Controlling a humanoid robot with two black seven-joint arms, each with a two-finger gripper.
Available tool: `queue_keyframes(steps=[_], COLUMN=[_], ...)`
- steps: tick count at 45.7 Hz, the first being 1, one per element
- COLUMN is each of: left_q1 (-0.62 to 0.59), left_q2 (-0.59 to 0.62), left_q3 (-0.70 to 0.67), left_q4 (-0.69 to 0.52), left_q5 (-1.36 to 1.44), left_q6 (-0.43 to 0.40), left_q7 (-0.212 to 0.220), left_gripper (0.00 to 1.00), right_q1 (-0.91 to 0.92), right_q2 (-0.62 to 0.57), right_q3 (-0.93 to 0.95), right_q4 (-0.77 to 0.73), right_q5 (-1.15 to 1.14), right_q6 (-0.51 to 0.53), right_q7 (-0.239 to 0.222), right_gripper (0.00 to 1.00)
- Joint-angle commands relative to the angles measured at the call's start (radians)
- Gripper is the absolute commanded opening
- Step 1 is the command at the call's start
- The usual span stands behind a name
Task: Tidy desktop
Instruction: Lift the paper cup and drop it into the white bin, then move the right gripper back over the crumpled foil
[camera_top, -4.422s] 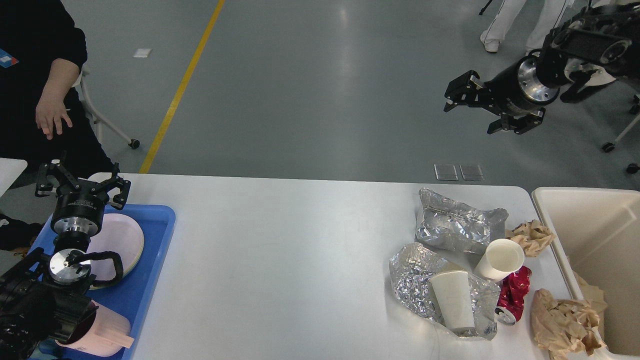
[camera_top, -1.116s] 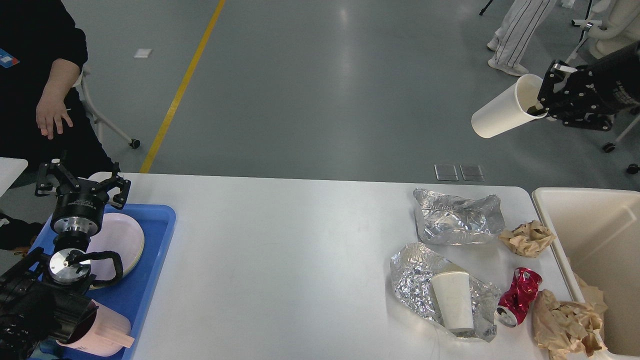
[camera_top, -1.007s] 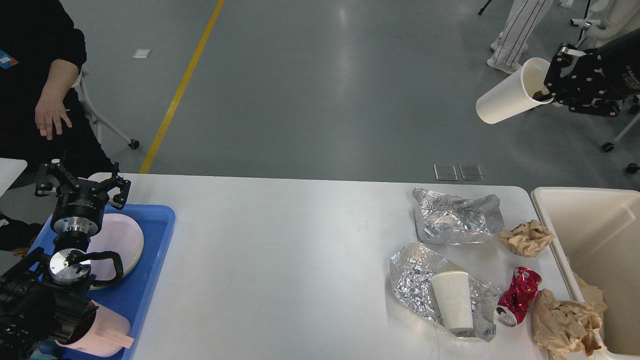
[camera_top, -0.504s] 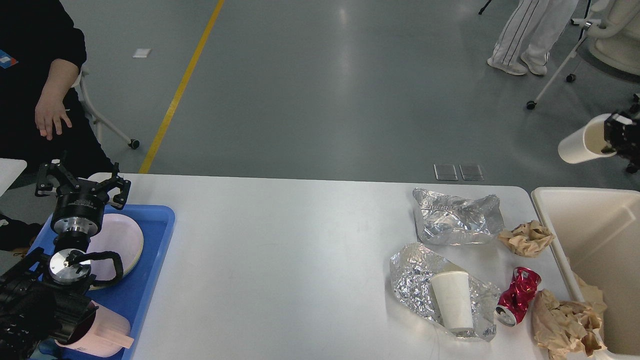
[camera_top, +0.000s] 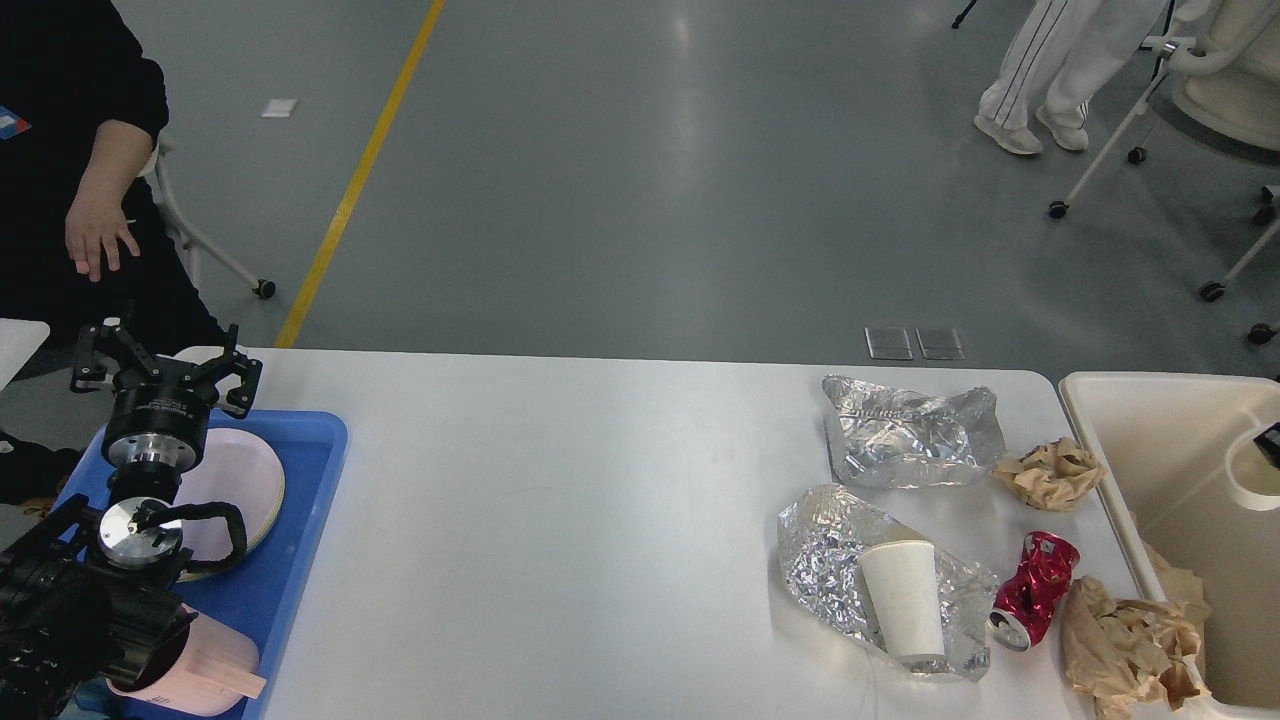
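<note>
Table (camera_top: 560, 520) roughly half cleared. Left side bare; plate (camera_top: 235, 480) and pink cup (camera_top: 215, 672) sit in our tray (camera_top: 300, 560). Right side still holds two foils (camera_top: 905, 440), paper cup (camera_top: 905, 610), red can (camera_top: 1030, 590), paper wads (camera_top: 1050, 470), all beside bin (camera_top: 1150, 450). Left hand (camera_top: 165, 368) spread wide, empty. Right hand (camera_top: 1270, 440) barely visible at frame edge, can't tell grip.

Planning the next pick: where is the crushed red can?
Head view, right side of the desktop: the red can lies between the foil-wrapped paper cup and crumpled brown paper.

Glossy grey floor (camera_top: 640, 180) with soft light reflections, yellow line (camera_top: 350, 190) running diagonally past the tabletop's far left corner, wheeled chair legs (camera_top: 1110, 150) beyond its far right corner
</note>
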Motion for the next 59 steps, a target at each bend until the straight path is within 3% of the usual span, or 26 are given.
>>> queue_keyframes(steps=[1,11,25,37,47,59], left_q1=[-0.001,0.0,0.0,-0.001,0.0,0.0], left_q2=[0.0,0.0,0.0,0.0,0.0,0.0], left_q3=[0.0,0.0,0.0,0.0,0.0,0.0], left_q4=[0.0,0.0,0.0,0.0,0.0,0.0], left_q5=[0.0,0.0,0.0,0.0,0.0,0.0], left_q6=[0.0,0.0,0.0,0.0,0.0,0.0], left_q7=[0.0,0.0,0.0,0.0,0.0,0.0], left_gripper=[0.96,0.96,0.96,0.96,0.96,0.96], right_q1=[-0.057,-0.034,0.314,0.71,0.88,1.006], right_q2=[0.001,0.019,0.03,0.045,0.136,0.28], right_q3=[0.054,0.063,0.045,-0.096,-0.112,-0.141], right_q4=[-0.012,-0.003,0.219,0.403,0.42,0.435], right_q5=[0.001,0.001,-0.005,-0.005,-0.006,-0.008], right_q6=[0.006,0.015,0.113,0.349,0.596,0.676], right_q7=[0.0,0.001,0.0,-0.002,-0.002,-0.002], right_gripper=[1.0,1.0,1.0,1.0,1.0,1.0])
